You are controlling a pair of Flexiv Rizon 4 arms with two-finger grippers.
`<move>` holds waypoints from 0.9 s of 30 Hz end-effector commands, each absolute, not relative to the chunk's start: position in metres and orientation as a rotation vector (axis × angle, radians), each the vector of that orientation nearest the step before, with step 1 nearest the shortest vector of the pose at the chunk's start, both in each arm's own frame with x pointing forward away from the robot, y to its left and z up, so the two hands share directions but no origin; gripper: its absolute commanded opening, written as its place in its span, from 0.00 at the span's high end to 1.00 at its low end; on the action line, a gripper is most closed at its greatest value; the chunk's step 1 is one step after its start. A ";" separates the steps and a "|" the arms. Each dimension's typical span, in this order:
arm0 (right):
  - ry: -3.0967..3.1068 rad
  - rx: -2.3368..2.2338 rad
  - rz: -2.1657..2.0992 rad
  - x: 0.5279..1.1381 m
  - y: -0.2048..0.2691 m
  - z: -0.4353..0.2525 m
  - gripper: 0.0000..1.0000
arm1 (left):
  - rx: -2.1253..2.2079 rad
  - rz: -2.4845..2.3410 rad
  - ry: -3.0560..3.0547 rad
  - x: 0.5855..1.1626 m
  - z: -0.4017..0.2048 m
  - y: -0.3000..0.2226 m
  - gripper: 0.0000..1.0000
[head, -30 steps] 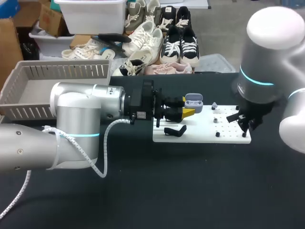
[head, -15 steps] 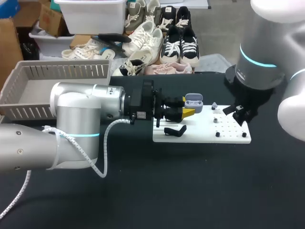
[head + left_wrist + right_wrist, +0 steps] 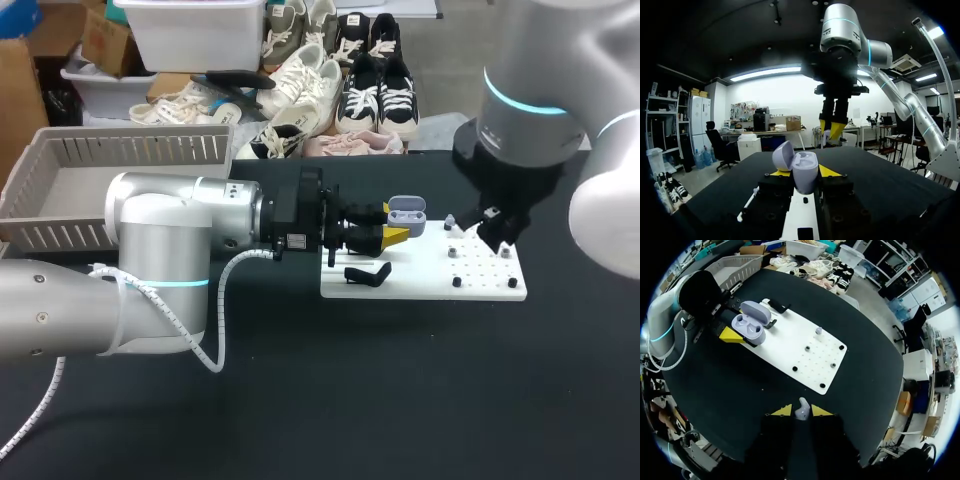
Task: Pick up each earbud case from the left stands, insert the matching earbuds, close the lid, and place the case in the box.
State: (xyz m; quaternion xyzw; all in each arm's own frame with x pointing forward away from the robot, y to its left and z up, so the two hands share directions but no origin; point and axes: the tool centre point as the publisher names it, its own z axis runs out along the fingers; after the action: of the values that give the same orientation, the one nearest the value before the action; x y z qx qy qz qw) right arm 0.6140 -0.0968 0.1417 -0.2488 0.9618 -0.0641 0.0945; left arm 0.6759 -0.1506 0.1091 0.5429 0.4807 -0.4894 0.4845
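A lilac earbud case (image 3: 406,212) with its lid up is held over the left end of the white pegboard (image 3: 486,284), and my left gripper (image 3: 396,232) is shut on its base. In the left wrist view the case (image 3: 803,171) sits between the yellow tips of that gripper (image 3: 805,175), hollows facing up. My right gripper (image 3: 801,411) hangs high over the board's right part, shut on a small lilac earbud (image 3: 801,406). From the head view this gripper (image 3: 492,226) hovers right of the case. A second earbud (image 3: 450,220) stands on the board.
A black stand (image 3: 367,273) lies on the board's left front. Small black pegs (image 3: 457,281) dot the board's right half. A grey slatted basket (image 3: 60,148) stands at the far left of the table, behind my left arm.
My right arm has risen and shifted left and back from the board's right edge, still holding the earbud. The left arm and the case have stayed put.
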 end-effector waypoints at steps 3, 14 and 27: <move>2.846 -0.733 -0.191 0.610 -0.098 0.142 1.00 | 1.319 -1.187 1.172 0.675 0.109 -0.151 1.00; 2.924 -0.447 -0.237 0.621 -0.084 0.143 1.00 | 1.319 -1.187 1.172 0.675 0.109 -0.151 1.00; 3.081 0.208 -0.247 0.617 -0.080 0.148 1.00 | 1.319 -1.187 1.172 0.675 0.109 -0.151 1.00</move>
State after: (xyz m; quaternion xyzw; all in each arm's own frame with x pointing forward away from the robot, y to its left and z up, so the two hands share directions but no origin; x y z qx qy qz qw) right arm 0.6148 -0.0870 0.1455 0.0104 0.9956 -0.0771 0.0516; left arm 0.6759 -0.1507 0.1091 0.5429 0.4807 -0.4894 0.4845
